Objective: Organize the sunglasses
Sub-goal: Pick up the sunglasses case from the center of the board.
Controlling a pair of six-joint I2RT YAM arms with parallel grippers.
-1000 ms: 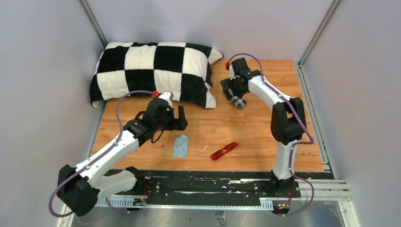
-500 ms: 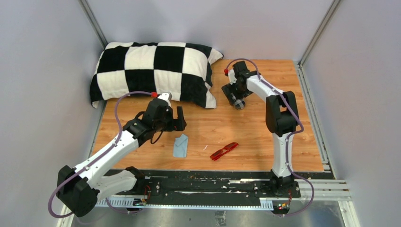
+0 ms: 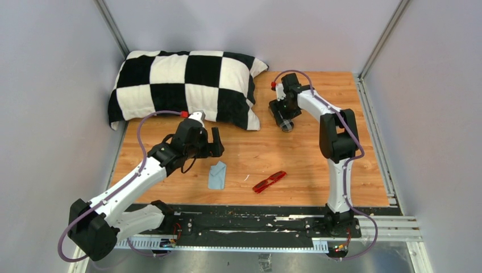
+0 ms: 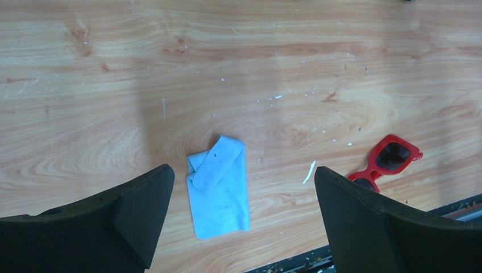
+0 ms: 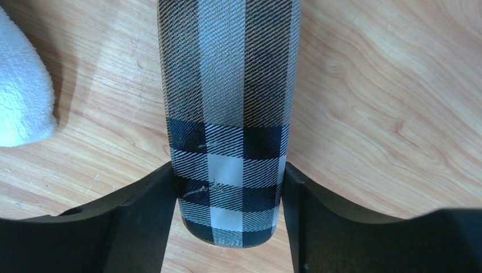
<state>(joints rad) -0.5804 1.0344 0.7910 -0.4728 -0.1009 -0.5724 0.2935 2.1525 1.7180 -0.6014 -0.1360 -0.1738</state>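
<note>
Left arm: base at the near-left corner, elbow low beside it, forearm running up and in toward the middle of the table (image 3: pixel 318 159). The wrist tips down. The left gripper (image 3: pixel 204 149) hovers over bare wood with its jaws spread wide, holding nothing. In the left wrist view a folded light blue cloth (image 4: pixel 219 187) lies flat on the table between the two fingers and below them, not touched.

Right arm: base at the near right, upper link standing tall, elbow high, forearm reaching to the far side next to the checkered pillow (image 3: pixel 182 85). The right gripper (image 5: pixel 227 182) points down at the plaid case (image 5: pixel 227 85). In the right wrist view both fingers sit against the case's long sides at its near end, and the jaws are still closing on it. The case lies flat on the wood, running away from the camera, with a white pillow corner just to its left.

The red sunglasses (image 3: pixel 269 182) lie on the table near the front edge, right of the cloth and apart from it, roughly between the two arm bases. They are well apart from both grippers. In the left wrist view one end is hidden behind the finger.
</note>
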